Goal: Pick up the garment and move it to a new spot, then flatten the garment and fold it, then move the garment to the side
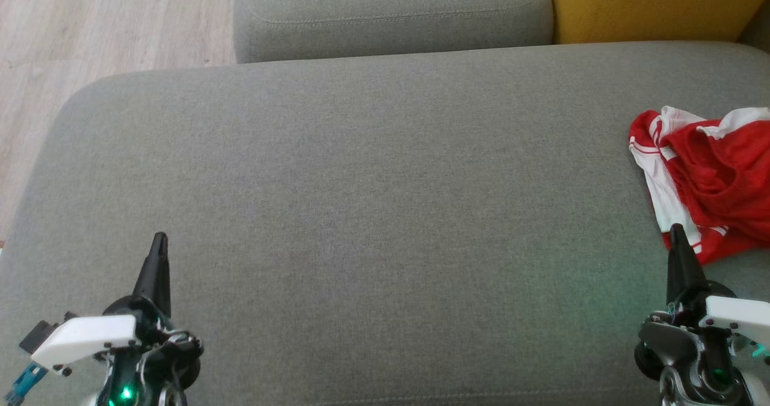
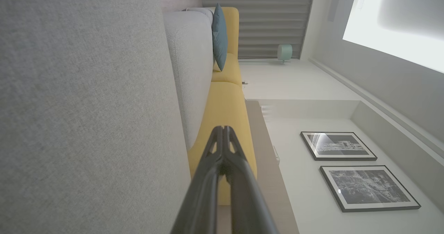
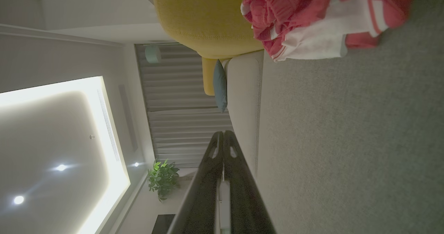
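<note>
grey sofa cushion (image 1: 361, 183) bears red garment (image 1: 722, 177); left gripper (image 1: 159, 240), right gripper (image 1: 677, 231) pinched closed, empty.

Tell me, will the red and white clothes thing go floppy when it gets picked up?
Probably floppy: the red and white garment lies crumpled in soft folds, so it would likely droop. It looks thin, so it is probably light. Pushed along the textured grey cushion, it may bunch rather than slide.

grey sofa (image 1: 361, 183) | yellow cushion (image 1: 649, 3) | wood floor (image 1: 90, 27) | framed pictures (image 2: 338, 145) | ceiling light (image 3: 52, 123)
</note>
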Controlling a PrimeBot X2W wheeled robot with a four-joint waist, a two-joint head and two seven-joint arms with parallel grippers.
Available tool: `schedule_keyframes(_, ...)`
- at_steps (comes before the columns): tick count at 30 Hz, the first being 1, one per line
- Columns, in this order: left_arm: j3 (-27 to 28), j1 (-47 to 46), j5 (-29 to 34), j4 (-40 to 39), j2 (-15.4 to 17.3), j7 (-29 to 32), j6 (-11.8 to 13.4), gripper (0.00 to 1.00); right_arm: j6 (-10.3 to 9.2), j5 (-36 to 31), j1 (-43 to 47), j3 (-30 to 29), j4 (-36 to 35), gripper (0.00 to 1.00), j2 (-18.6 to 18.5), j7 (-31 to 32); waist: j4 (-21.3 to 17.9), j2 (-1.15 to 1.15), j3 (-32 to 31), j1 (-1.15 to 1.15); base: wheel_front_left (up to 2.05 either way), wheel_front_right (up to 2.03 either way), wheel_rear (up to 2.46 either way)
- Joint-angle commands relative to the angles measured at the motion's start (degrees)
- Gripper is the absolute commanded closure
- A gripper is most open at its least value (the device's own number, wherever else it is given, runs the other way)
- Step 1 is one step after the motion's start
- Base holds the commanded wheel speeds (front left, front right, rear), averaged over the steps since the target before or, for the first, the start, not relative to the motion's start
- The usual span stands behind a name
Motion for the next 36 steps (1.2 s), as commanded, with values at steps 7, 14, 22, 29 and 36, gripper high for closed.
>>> schedule_keyframes(7, 2.4, -3.0, 0.2, -1.5, 0.4, 0.4, -0.4, 1.0, -0.04, -0.2, -2.7, 0.9, -1.8, 1.0, -0.6, 0.6, 0.0, 0.0, 0.0, 0.0, 0.0, 0.0, 0.0)
schedule_keyframes(14, 2.5, -3.0, 0.3, -1.5, 0.4, 0.5, -0.4, 1.0, -0.04, -0.3, -2.8, 0.8, -1.8, 1.0, -0.5, 0.7, 0.0, 0.0, 0.0, 0.0, 0.0, 0.0, 0.0)
schedule_keyframes(22, 2.6, -3.0, 0.4, -1.5, 0.3, 0.6, -0.4, 1.0, -0.04, -0.4, -2.8, 0.7, -1.8, 1.0, -0.4, 0.8, 0.0, 0.0, 0.0, 0.0, 0.0, 0.0, 0.0)
schedule_keyframes(29, 2.8, -3.0, 0.5, -1.5, 0.2, 0.7, -0.4, 1.0, -0.04, -0.5, -2.8, 0.6, -1.8, 1.0, -0.3, 0.9, 0.0, 0.0, 0.0, 0.0, 0.0, 0.0, 0.0)
schedule_keyframes(36, 2.8, -3.0, 0.6, -1.5, 0.1, 0.8, -0.4, 1.0, -0.04, -0.6, -2.8, 0.4, -1.8, 1.0, -0.2, 1.0, 0.0, 0.0, 0.0, 0.0, 0.0, 0.0, 0.0)
